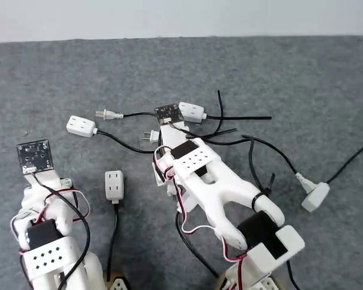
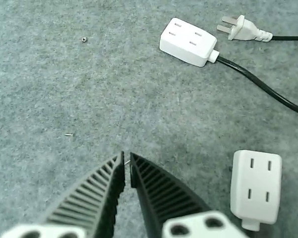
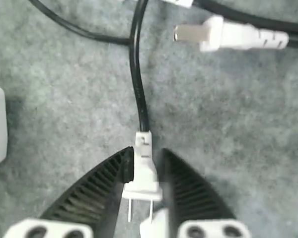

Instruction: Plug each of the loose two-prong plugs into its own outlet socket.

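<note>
Plug [image 3: 143, 173]: sits between the right jaws, which are closing on its body from both sides. Its prongs point back toward the wrist, and its cord [image 3: 137, 74] runs straight away over the bench [image 3: 64, 79]. Second plug [image 3: 233, 35]: loose on the bench beyond those jaws, apart from them. Left jaws: pressed almost together, gripping nothing, over bare bench. Near socket [image 2: 254, 183] lies just beside them, far socket [image 2: 187, 41] well beyond. All slots on both show uncovered.
</note>
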